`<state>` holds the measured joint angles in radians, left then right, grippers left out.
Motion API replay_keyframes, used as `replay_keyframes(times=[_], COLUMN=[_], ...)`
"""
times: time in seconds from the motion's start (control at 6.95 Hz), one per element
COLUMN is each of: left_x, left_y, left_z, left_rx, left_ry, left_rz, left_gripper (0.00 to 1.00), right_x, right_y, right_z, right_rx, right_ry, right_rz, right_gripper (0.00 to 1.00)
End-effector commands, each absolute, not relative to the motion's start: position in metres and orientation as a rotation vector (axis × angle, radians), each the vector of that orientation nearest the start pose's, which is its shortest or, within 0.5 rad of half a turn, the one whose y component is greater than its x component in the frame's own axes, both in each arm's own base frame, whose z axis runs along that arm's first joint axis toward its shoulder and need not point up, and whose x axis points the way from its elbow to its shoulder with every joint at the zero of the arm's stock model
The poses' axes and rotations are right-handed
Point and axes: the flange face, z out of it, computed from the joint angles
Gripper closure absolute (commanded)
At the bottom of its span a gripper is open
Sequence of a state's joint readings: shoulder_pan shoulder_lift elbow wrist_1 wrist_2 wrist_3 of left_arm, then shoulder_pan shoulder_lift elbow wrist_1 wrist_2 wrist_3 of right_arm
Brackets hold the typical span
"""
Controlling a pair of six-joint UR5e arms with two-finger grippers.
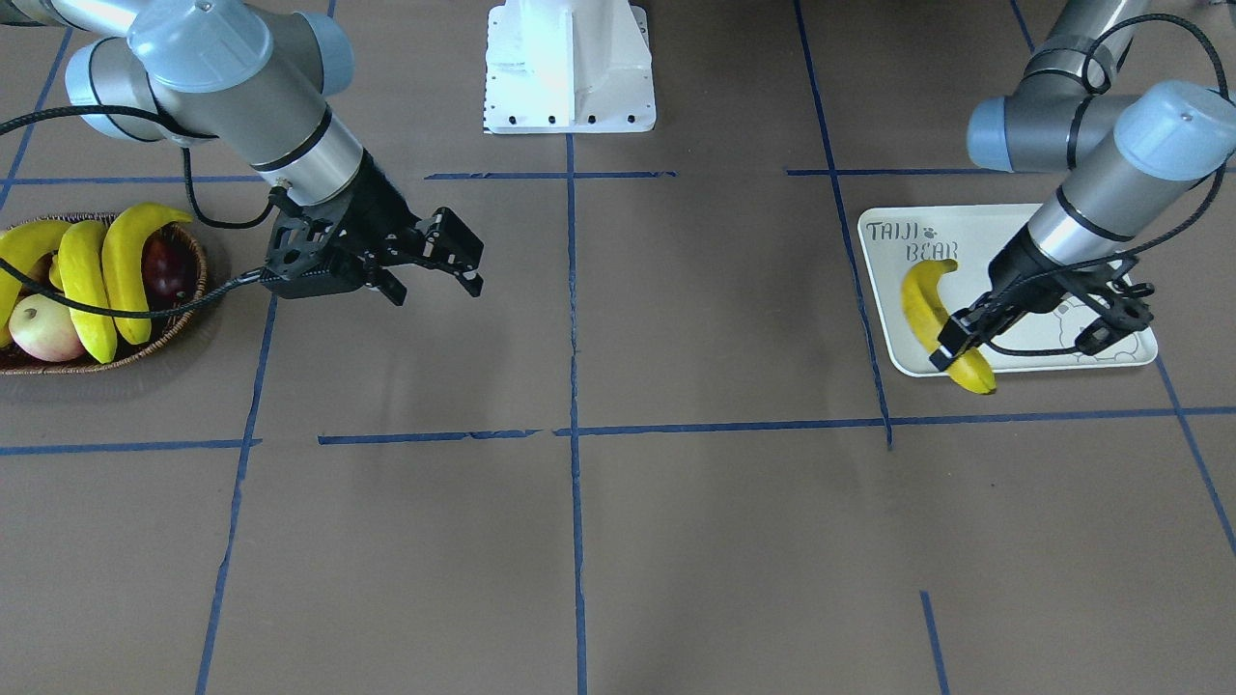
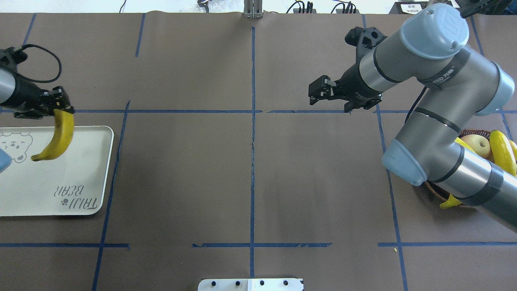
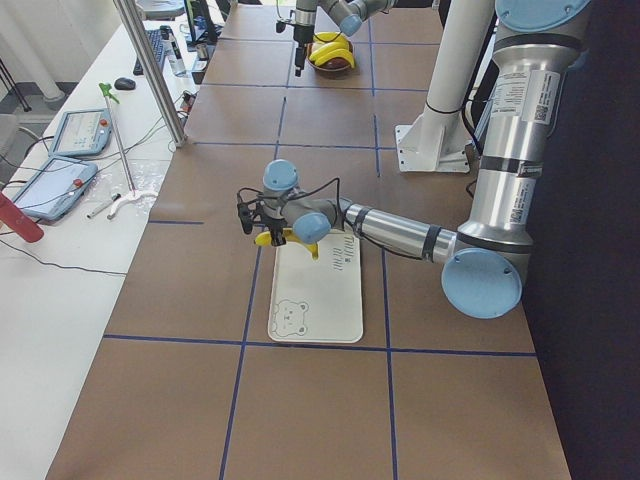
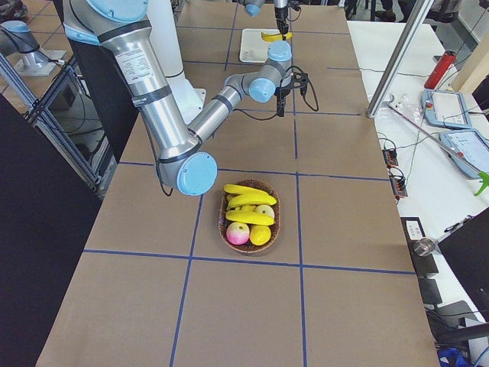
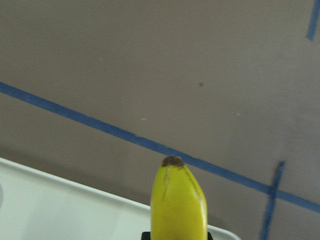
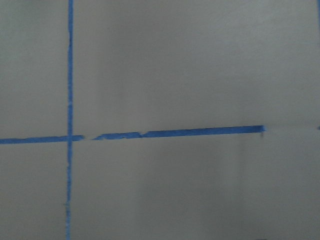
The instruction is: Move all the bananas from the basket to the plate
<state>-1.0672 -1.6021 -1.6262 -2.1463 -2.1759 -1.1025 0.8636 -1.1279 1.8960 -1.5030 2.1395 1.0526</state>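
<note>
My left gripper [image 1: 951, 340] [image 2: 60, 109] is shut on the end of a yellow banana [image 1: 925, 299] [image 2: 58, 139] over the far edge of the cream plate [image 1: 1004, 236] [image 2: 48, 186]. The banana's tip [image 5: 175, 200] reaches past the plate's rim; I cannot tell whether it rests on the plate. My right gripper [image 1: 435, 288] [image 2: 328, 101] is open and empty above the bare table, between basket and table middle. The wicker basket [image 1: 196, 270] [image 4: 227, 233] holds three yellow bananas [image 1: 124, 265] [image 4: 248, 201].
A pale apple [image 1: 43, 328] and a dark red fruit [image 1: 169, 272] also lie in the basket. The robot's white base [image 1: 570, 68] stands at the table's edge. Blue tape lines cross the brown table. My right arm hides most of the basket in the overhead view.
</note>
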Motion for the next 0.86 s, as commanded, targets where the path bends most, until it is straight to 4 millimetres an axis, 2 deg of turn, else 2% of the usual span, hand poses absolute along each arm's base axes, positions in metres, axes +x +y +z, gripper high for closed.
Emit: replay_keyframes(times=[0.0, 0.14, 0.43, 0.58, 0.72], left_x=[0.148, 0.148, 0.148, 0.149, 0.15], left_y=[-0.488, -0.487, -0.486, -0.487, -0.486], left_z=[0.651, 0.67, 0.672, 0.672, 0.671], left_rx=[0.005, -0.018, -0.026, -0.027, -0.026], left_ry=[0.759, 0.741, 0.741, 0.741, 0.742], left_rz=[-0.264, -0.262, -0.271, -0.271, -0.266], left_gripper=[1.0, 0.99, 0.91, 0.54, 0.28], right_x=[-0.252, -0.238, -0.23, -0.228, -0.228], right_y=[-0.521, -0.524, -0.526, -0.526, -0.526], right_z=[0.285, 0.303, 0.31, 0.309, 0.309], right_rx=[0.1, 0.106, 0.111, 0.115, 0.115], right_ry=[-0.867, -0.837, -0.828, -0.829, -0.829], right_rz=[-0.039, -0.075, -0.086, -0.084, -0.084], right_gripper=[0.0, 0.0, 0.0, 0.0, 0.0])
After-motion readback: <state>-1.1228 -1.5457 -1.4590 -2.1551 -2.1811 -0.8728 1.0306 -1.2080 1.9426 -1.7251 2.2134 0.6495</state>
